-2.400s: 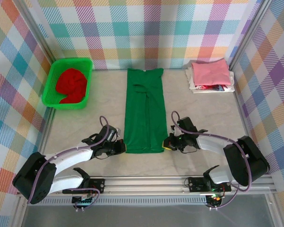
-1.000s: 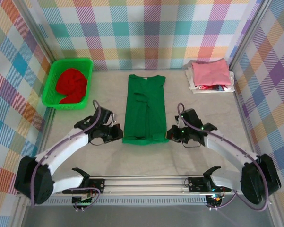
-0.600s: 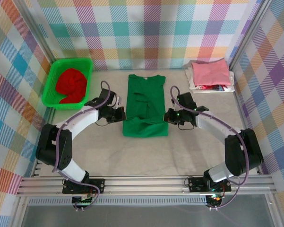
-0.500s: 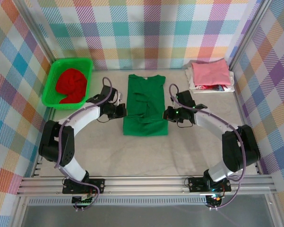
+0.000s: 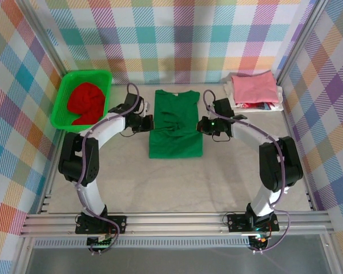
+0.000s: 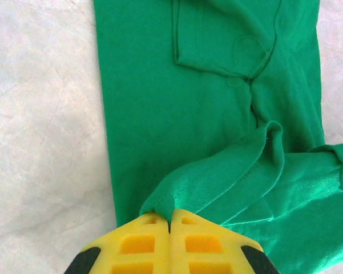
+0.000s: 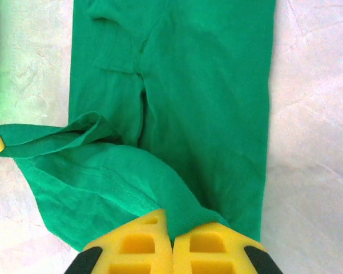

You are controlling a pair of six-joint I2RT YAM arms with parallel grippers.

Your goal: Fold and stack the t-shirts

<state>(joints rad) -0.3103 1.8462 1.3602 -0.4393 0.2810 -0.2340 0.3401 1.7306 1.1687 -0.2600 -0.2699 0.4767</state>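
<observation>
From above, I see the dark green t-shirt (image 5: 175, 137) lying flat in the middle of the table (image 5: 177, 188), toward the back. Its near part is folded over on itself. My left gripper (image 5: 148, 122) is at the shirt's left edge and my right gripper (image 5: 201, 125) is at its right edge. A red t-shirt (image 5: 85, 101) sits in the bright green basket (image 5: 74, 125) at the back left. A pink t-shirt (image 5: 254, 87) lies on top of a small pile at the back right.

In the left wrist view, the yellow fingers are pressed together on a raised fold of the green shirt. The rest of the shirt spreads out flat on the table beyond them.

In the right wrist view, the yellow fingers are also squeezed together on a fold of the shirt's edge.
</observation>
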